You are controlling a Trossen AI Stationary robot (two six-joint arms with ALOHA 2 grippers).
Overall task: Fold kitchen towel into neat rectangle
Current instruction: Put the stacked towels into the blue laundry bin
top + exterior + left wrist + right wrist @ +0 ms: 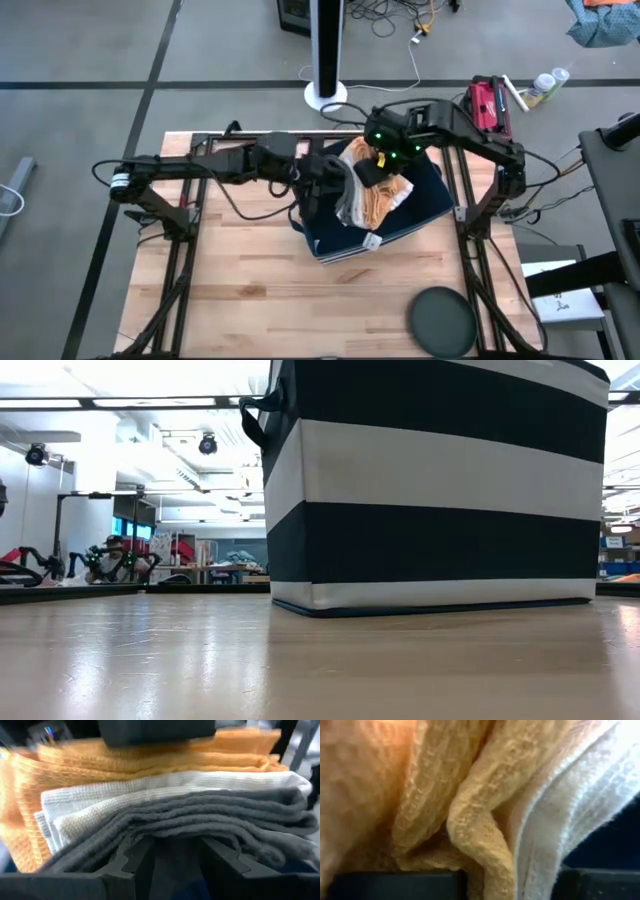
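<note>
A navy-and-white striped bin stands mid-table. Over it hangs a pile of kitchen towels: orange, white and grey. My right gripper comes down on the pile's top and is shut on the orange towel. At the pile's left side, my left gripper points almost level at it, with the grey towel's lowest fold at its fingertips; whether they hold it I cannot tell. My right gripper holds a thick upright fold of the orange towel between its two fingers, several layers together, with the white towel's edge beside it. The fingers come steeply from above. The cloth is bunched and slack, and its lower part hangs over the bin.
The bin stands on a wooden table. A dark round disc lies near the table's front right corner. Metal frame legs stand along both side edges. There is bare wood in front of the bin and to its left.
</note>
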